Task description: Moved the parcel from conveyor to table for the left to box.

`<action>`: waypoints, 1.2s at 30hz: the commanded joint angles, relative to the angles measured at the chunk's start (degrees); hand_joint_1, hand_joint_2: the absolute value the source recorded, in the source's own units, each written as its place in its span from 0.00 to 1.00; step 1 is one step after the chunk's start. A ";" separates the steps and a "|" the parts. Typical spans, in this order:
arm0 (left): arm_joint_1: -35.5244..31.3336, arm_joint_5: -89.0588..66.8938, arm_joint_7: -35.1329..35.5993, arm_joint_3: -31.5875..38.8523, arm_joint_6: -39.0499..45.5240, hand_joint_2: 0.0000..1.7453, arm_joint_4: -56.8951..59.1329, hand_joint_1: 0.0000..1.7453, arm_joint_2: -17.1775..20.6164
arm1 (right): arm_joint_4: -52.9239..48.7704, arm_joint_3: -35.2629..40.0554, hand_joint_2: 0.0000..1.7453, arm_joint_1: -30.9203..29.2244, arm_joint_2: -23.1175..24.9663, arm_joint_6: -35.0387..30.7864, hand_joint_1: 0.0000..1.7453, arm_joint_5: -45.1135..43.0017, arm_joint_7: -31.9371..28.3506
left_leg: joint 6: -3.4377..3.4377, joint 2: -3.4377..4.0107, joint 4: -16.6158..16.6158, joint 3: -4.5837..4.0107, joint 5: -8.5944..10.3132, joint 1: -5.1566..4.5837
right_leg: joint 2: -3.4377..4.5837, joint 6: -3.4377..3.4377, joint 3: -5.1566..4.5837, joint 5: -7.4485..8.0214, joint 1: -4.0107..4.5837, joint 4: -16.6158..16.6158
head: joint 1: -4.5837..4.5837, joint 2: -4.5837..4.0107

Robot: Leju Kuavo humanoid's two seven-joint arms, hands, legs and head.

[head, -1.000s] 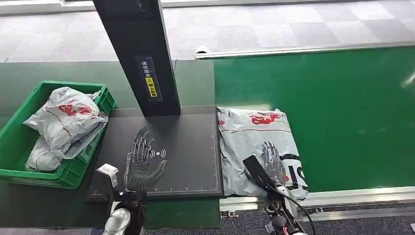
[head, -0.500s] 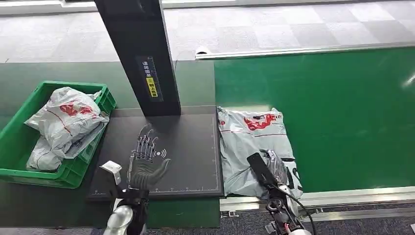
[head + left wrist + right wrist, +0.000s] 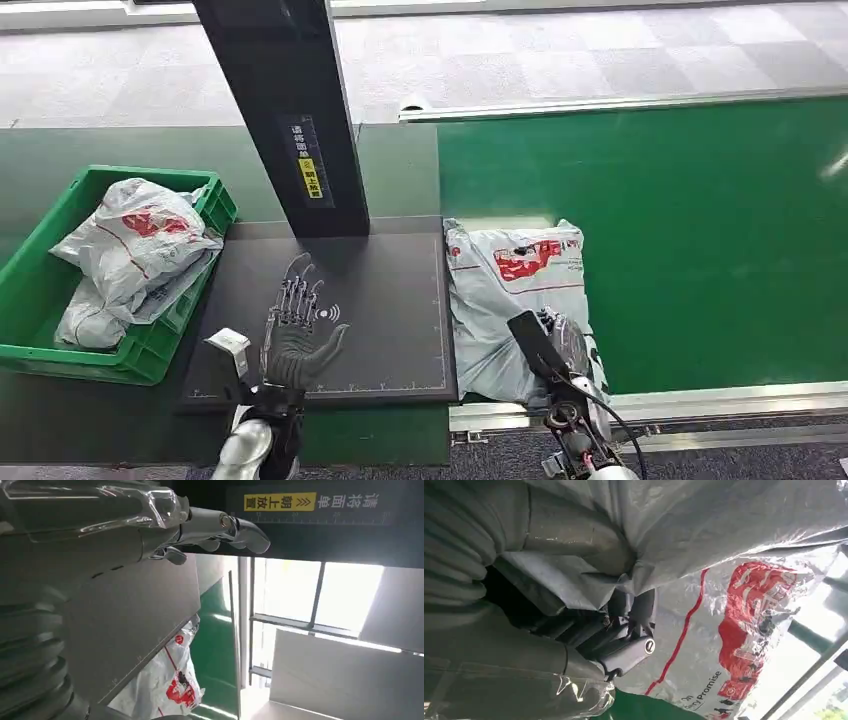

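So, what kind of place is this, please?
Probably a parcel sorting station: a green conveyor belt, a grey mailer parcel on it, a dark scanning platform and a green crate already holding parcels.

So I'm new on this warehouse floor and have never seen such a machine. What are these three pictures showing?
It is a humanoid robot with two arms. The wide picture looks down from its head; the other two come from cameras at its wrists. Its right hand has its fingers bunched into a grey plastic parcel lying on the green conveyor. Its left hand is open, over the dark scanning table. A green crate beside it holds more parcels.
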 commanded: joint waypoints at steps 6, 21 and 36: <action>2.65 -4.91 -0.08 5.09 1.99 1.00 -11.24 0.00 2.11 | -63.00 6.25 1.00 20.59 1.47 4.35 1.00 -12.41 -2.20 | -0.01 -0.01 0.08 -0.24 -0.05 0.00 | -0.17 -0.14 -0.22 -0.07 0.03 0.12 | 0.00 0.00; 0.41 -10.27 -2.18 9.70 7.99 1.00 -13.41 0.00 7.12 | -60.94 14.88 1.00 12.63 -5.35 12.53 1.00 -14.42 -0.98 | 0.00 0.30 -0.03 -0.15 0.05 0.02 | 0.12 -0.12 -0.22 0.13 0.05 0.00 | 0.02 0.00; -1.89 -12.84 -0.97 17.18 11.66 1.00 -14.33 0.00 10.72 | -31.09 28.82 1.00 -4.63 -0.28 22.12 1.00 -13.86 1.63 | -0.02 0.31 -0.06 -0.08 0.20 0.06 | 0.15 -0.13 -0.13 0.23 0.11 0.02 | -0.02 0.00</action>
